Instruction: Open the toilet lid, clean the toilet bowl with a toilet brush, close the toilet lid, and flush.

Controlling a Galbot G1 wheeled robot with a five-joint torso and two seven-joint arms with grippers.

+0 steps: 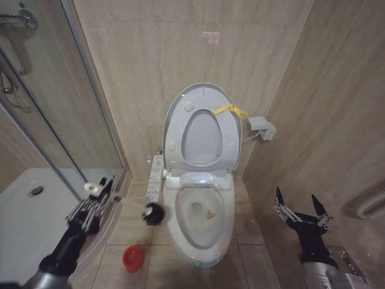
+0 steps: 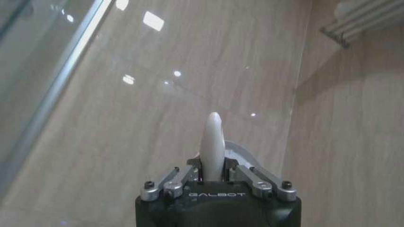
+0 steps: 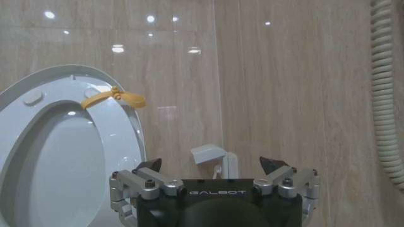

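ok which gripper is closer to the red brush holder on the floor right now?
Left. The left gripper hangs just above and left of the red holder, holding the toilet brush. The right gripper is open, across the toilet bowl.

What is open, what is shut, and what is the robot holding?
toilet lid: up, against the wall.
toilet bowl: uncovered, yellowish bit inside.
toilet brush: lifted, out of its cup, beside the bowl.
red cup holder: on the floor.
left gripper: shut on the brush handle.
right gripper: open, holding nothing.
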